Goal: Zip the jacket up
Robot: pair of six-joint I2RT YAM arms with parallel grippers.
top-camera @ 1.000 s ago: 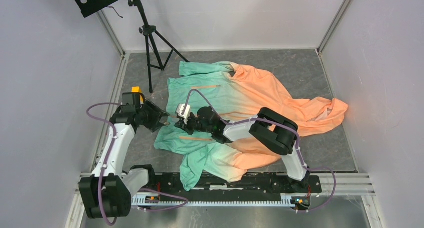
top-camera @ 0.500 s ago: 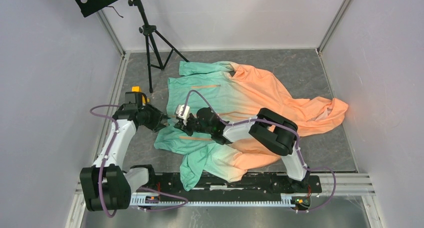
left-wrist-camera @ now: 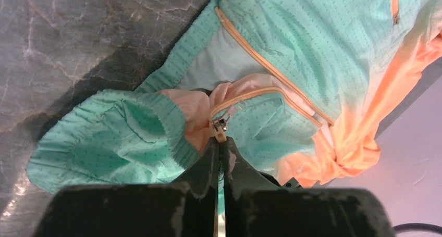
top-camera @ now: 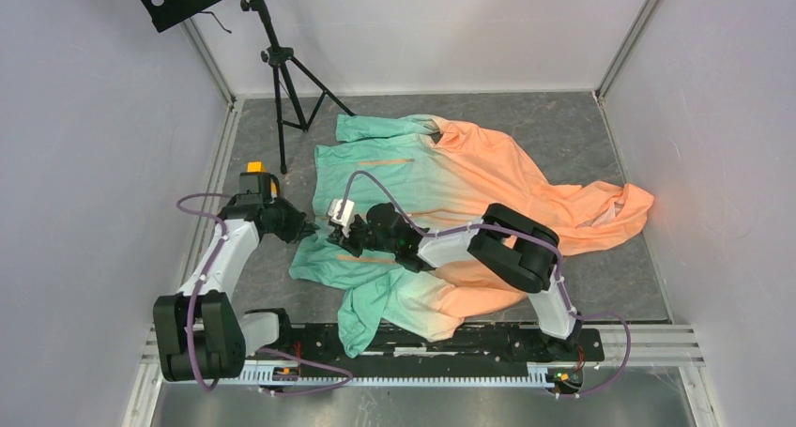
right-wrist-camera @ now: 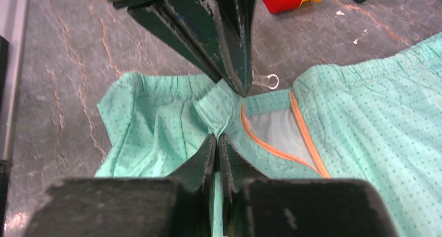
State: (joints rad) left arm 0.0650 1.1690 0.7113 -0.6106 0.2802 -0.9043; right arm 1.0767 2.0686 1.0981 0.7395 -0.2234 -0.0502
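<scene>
The jacket (top-camera: 469, 178) lies spread across the grey table (top-camera: 563, 127), green end leftward. There the left gripper (left-wrist-camera: 219, 143) is pinched tight at the zipper slider (left-wrist-camera: 219, 126), and the right gripper (right-wrist-camera: 216, 139) is clamped on the green hem (right-wrist-camera: 156, 88) alongside.

One jacket (top-camera: 469, 178), two pincers — left pincer (top-camera: 309, 228), right pincer (top-camera: 341, 236) — one stand (top-camera: 280, 75)

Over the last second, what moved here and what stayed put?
Small shifts only. The left arm's elbow pulled in, with the left fingers sliding slightly nearer; the right fingers stayed put. The left pair closed, and both are now shut on the jacket hem beside the zipper. The jacket's spread and the tripod stand look unchanged.
</scene>
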